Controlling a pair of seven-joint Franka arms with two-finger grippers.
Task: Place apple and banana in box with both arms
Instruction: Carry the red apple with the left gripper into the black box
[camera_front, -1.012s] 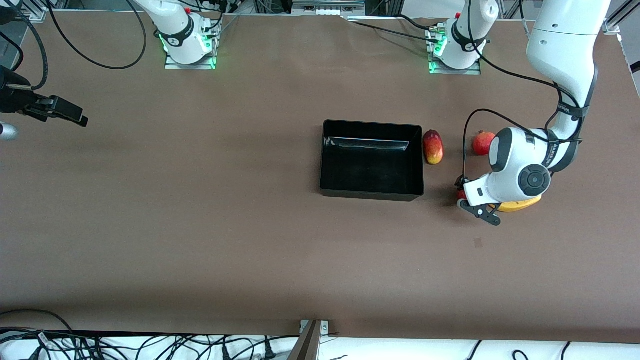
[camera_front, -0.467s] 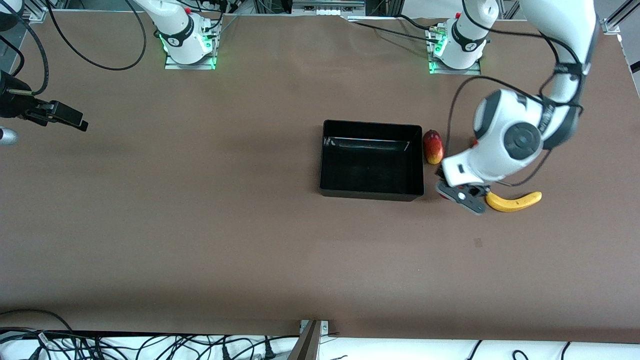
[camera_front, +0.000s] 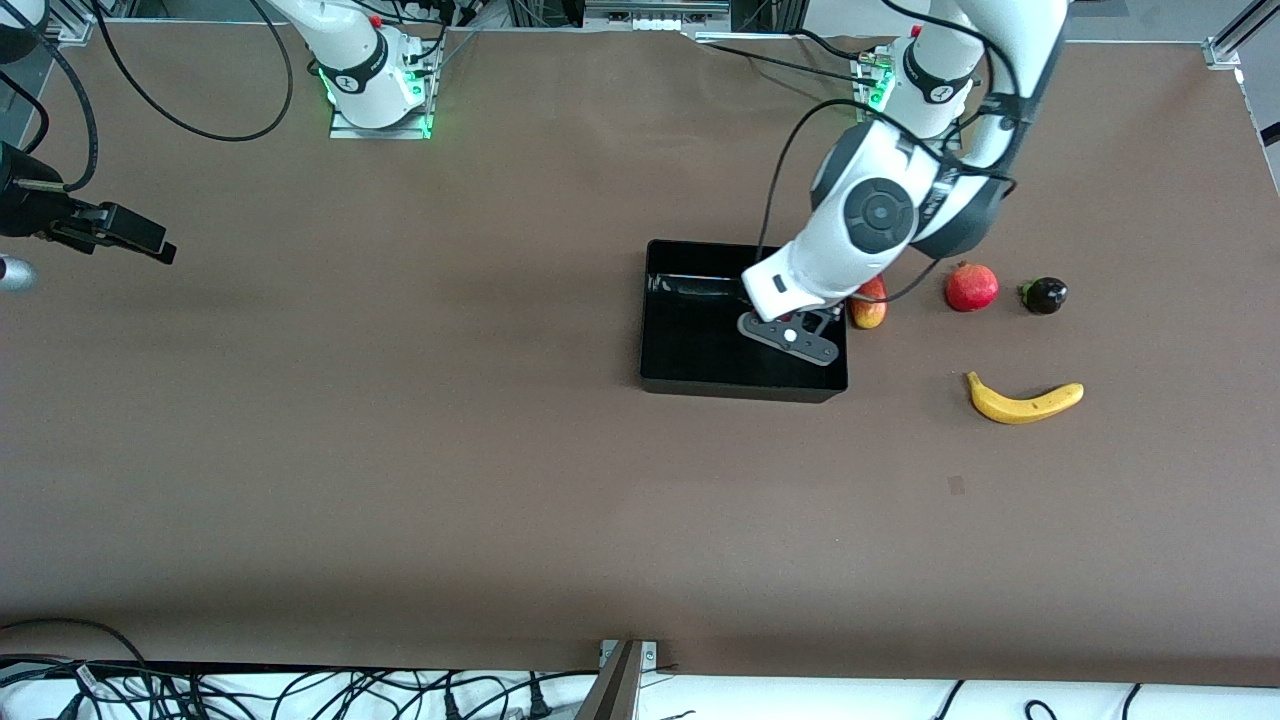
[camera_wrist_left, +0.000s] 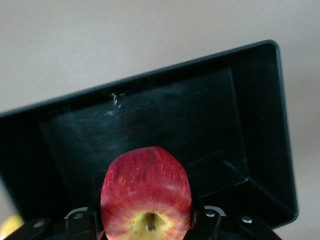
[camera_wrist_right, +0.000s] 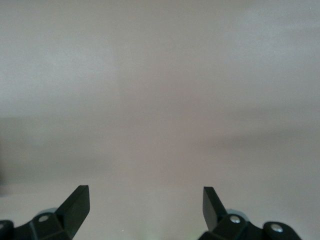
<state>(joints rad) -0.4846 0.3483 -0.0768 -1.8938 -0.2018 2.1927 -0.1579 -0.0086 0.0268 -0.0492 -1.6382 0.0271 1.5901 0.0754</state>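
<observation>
Front view: my left gripper (camera_front: 800, 335) hangs over the box (camera_front: 690, 375), above the corner nearest the left arm's end of the worktop (camera_front: 400, 450), clamped on the apple, of which only a speck of red shows under the wrist. The banana (camera_front: 1023, 400) lies on the worktop, well apart from the box toward the left arm's end and slightly nearer the camera than the box's middle, its long axis running along the worktop's length. Near the box on that same side sit a red-yellow fruit (camera_front: 868, 305), a pomegranate (camera_front: 972, 287) and a small dark fruit (camera_front: 1045, 295). My right gripper (camera_front: 130, 232) waits well apart from the box, at the right arm's end.

Left wrist view: the apple (camera_wrist_left: 146, 192) sits between my fingers, stem end toward the camera, with the box's open floor directly below it. I judge a straight release would drop it inside.

Right wrist view: my right gripper (camera_wrist_right: 145, 202) stands with fingers wide apart over bare worktop, holding nothing. The left arm is much nearer the banana.
</observation>
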